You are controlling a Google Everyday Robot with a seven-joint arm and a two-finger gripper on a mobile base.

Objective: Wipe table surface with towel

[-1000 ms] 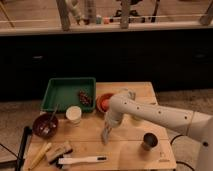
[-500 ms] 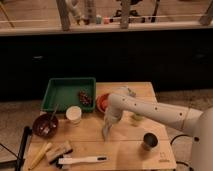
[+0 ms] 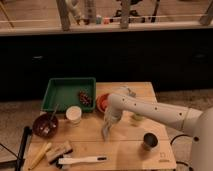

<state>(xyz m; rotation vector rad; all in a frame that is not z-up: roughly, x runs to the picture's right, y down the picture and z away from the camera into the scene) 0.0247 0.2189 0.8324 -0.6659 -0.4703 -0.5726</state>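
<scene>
The table surface [image 3: 125,150] is a light tan wooden top with plank seams. My white arm reaches in from the right and bends down over the middle of it. My gripper [image 3: 110,120] points down just in front of the red bowl. The towel [image 3: 106,132], a narrow limp strip of pale grey cloth, hangs from the gripper. Its lower end touches the wood. The gripper looks shut on the towel's top end, which is hidden.
A green tray [image 3: 60,102] holding a dark item sits at the back left. Next to it are a red bowl [image 3: 102,103] and a white cup [image 3: 74,115]. A dark bowl [image 3: 45,125], a white-handled brush [image 3: 82,160] and a metal cup [image 3: 149,141] stand nearer the front.
The gripper and the hanging towel have shifted slightly toward the back of the table. Nothing else has moved.
</scene>
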